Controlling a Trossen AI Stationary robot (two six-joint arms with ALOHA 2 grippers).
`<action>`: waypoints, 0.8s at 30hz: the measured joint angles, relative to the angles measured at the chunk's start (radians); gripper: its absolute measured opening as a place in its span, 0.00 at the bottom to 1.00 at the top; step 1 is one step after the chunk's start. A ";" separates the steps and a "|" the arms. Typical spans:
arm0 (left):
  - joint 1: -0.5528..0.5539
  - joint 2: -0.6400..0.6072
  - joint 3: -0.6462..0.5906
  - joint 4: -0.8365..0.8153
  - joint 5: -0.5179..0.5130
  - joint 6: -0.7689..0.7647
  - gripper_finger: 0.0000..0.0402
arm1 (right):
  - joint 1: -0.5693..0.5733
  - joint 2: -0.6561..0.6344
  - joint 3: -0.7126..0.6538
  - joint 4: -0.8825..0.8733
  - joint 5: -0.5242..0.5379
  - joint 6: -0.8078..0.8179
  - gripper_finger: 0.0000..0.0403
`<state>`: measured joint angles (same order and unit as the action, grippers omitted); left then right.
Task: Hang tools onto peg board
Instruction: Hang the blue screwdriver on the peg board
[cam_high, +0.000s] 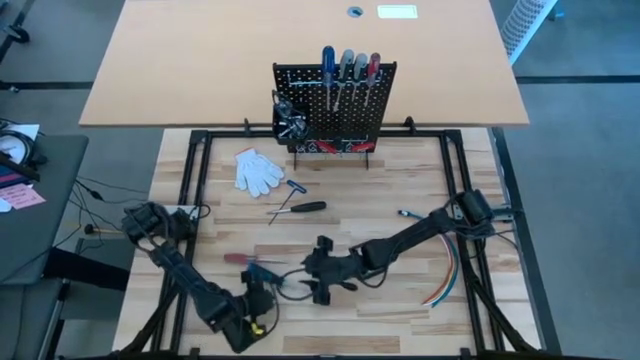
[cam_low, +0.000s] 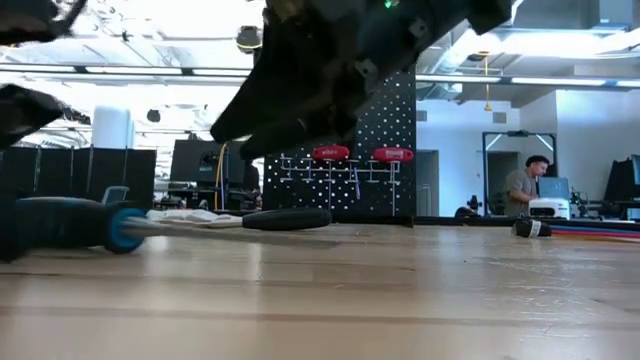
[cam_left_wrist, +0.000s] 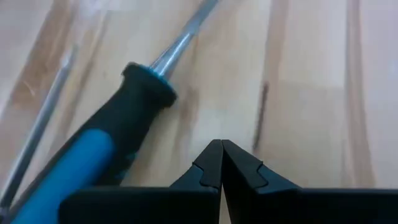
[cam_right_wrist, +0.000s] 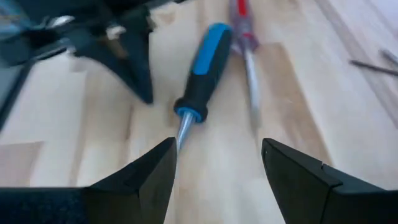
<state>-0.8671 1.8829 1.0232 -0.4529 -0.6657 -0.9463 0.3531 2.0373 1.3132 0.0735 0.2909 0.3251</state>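
Note:
A screwdriver with a blue and black handle (cam_right_wrist: 202, 68) lies flat on the wooden table, beside a red-handled screwdriver (cam_right_wrist: 242, 37). My left gripper (cam_left_wrist: 221, 155) is shut and tilted down, its tips just beside the blue handle's collar (cam_left_wrist: 146, 84) and apart from it. My right gripper (cam_right_wrist: 217, 162) stands open over the blue screwdriver's shaft (cam_right_wrist: 182, 134), facing the left gripper (cam_right_wrist: 134, 62). The peg board (cam_high: 335, 100) stands upright at the far middle, with several screwdrivers (cam_high: 348, 75) hanging on it and red-handled pliers (cam_low: 330, 153) lower down.
White gloves (cam_high: 258, 170), a small blue-handled tool (cam_high: 297, 185) and a black-handled screwdriver (cam_high: 300, 208) lie between the grippers and the board. Coloured wires (cam_high: 445, 280) curve along the table's right side. A person (cam_low: 520, 185) stands far off in the room.

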 joint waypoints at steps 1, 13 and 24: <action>0.011 0.002 -0.002 0.004 -0.024 0.024 0.00 | -0.003 0.000 0.000 -0.007 0.000 0.014 0.60; 0.036 -0.038 0.011 -0.091 -0.130 -0.049 0.00 | -0.011 0.134 0.057 0.078 -0.026 -0.025 0.59; -0.095 -0.122 0.020 -0.269 -0.228 -0.250 0.00 | -0.037 0.272 0.224 0.057 0.019 -0.101 0.47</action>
<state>-0.9619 1.7607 1.0428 -0.7223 -0.8940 -1.1961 0.3164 2.3091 1.5371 0.1308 0.3096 0.2241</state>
